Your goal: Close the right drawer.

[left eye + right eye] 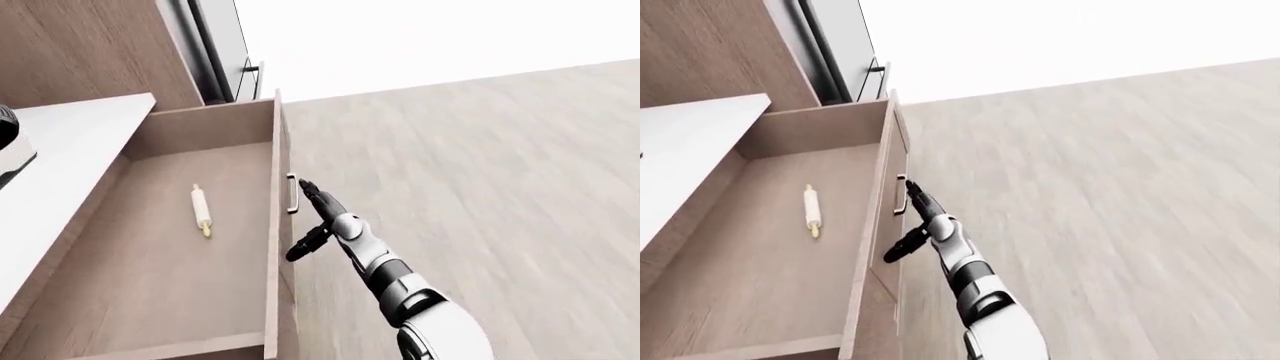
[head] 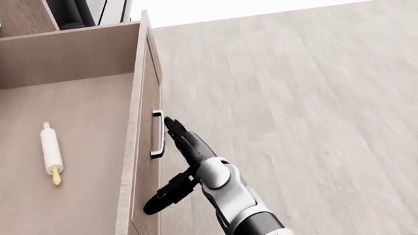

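The right drawer [image 1: 150,255] stands pulled far out, a light wood box holding a white rolling pin [image 2: 50,152] with yellow ends. Its front panel [image 2: 145,161] runs down the head view, with a metal handle [image 2: 157,134] on its outer face. My right hand [image 2: 171,161] lies just right of that panel, open. The long fingers [image 2: 186,142] point up beside the handle, very near it, and the thumb [image 2: 163,196] sticks out toward the panel lower down. I cannot tell whether hand and panel touch. My left hand does not show.
A white counter [image 1: 60,150] lies left of the drawer with a dark object [image 1: 8,124] on its left edge. Tall wood cabinets [image 1: 90,45] and a dark appliance [image 1: 215,52] stand at the top left. Grey plank floor [image 2: 294,122] spreads to the right.
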Motion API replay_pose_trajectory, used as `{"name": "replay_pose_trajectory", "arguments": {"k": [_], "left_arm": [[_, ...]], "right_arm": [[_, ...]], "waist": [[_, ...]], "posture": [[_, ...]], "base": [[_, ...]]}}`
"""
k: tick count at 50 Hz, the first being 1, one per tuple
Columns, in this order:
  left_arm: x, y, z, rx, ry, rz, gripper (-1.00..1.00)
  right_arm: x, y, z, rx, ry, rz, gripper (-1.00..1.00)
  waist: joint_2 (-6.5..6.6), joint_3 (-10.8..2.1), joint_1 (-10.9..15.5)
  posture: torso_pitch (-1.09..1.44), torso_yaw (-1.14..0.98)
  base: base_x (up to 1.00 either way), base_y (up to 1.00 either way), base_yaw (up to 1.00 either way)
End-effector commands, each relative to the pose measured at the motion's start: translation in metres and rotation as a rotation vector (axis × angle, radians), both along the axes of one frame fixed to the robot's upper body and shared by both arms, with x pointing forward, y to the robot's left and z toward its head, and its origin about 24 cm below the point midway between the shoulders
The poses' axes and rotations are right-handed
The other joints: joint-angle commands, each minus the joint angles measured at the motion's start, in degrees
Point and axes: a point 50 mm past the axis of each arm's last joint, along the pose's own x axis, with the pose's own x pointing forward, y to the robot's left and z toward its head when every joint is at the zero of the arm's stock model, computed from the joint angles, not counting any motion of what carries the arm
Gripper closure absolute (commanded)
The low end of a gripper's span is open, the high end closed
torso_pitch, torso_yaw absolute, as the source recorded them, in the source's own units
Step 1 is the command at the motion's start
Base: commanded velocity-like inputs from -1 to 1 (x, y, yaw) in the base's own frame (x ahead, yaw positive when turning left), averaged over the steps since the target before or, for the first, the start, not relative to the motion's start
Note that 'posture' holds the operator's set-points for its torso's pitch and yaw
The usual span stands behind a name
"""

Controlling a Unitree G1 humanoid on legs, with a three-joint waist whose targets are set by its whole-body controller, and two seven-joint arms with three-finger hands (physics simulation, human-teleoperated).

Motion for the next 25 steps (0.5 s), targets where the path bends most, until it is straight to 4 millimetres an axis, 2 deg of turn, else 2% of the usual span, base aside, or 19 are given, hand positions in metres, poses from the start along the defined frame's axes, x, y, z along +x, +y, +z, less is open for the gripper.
{"name": "replay_pose_trajectory", "arguments": {"k": [1,11,20,25], "left_arm": [[-0.004,0.003,0.007,-0.005,-0.049,0.015,-1.00],[-0.005,0.003,0.007,-0.005,-0.053,0.016,-1.00],[-0.004,0.005,0.005,-0.006,-0.050,0.019,-1.00],[-0.004,0.004,0.006,-0.006,-0.049,0.018,-1.00]], "right_arm": [[0.001,0.027,0.027,0.078,-0.075,0.116,-1.00],[-0.002,0.038,0.030,0.099,-0.047,0.192,-1.00],[-0.002,0.050,0.042,0.160,-0.011,0.282,-1.00],[-0.002,0.049,0.042,0.267,0.072,0.322,-1.00]], "waist": [[0.47,-1.41,0.5],[0.57,-1.24,0.4],[0.63,-1.09,0.3],[0.58,-1.10,0.1]], "posture": [[0.00,0.00],[0.00,0.00],[0.00,0.00],[0.00,0.00]], "base": [[0.00,0.00,0.00],[0.00,0.00,0.00],[0.00,0.00,0.00],[0.00,0.00,0.00]]}}
